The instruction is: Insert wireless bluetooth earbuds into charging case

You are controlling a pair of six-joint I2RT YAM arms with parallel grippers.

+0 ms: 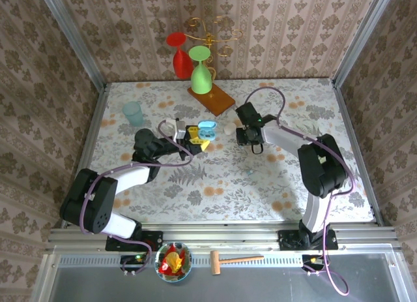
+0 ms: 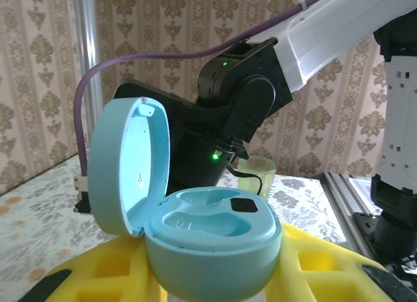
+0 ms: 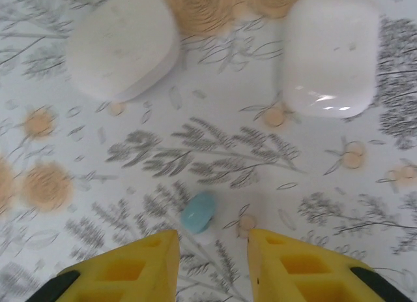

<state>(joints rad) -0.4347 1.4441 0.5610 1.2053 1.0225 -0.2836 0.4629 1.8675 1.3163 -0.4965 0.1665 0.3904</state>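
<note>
Case (image 2: 215,233), lid open, clenched in left claw (image 2: 210,279); right claw (image 3: 212,242) parted, empty, near earbud (image 3: 199,212).

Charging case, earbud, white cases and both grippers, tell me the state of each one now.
charging case, lid open, wells empty, upright
earbud, loose on the table, not gripped
rounded white case, shut
oblong white case, shut
left gripper, shut on the charging case
right gripper, open, just behind the earbud
</note>
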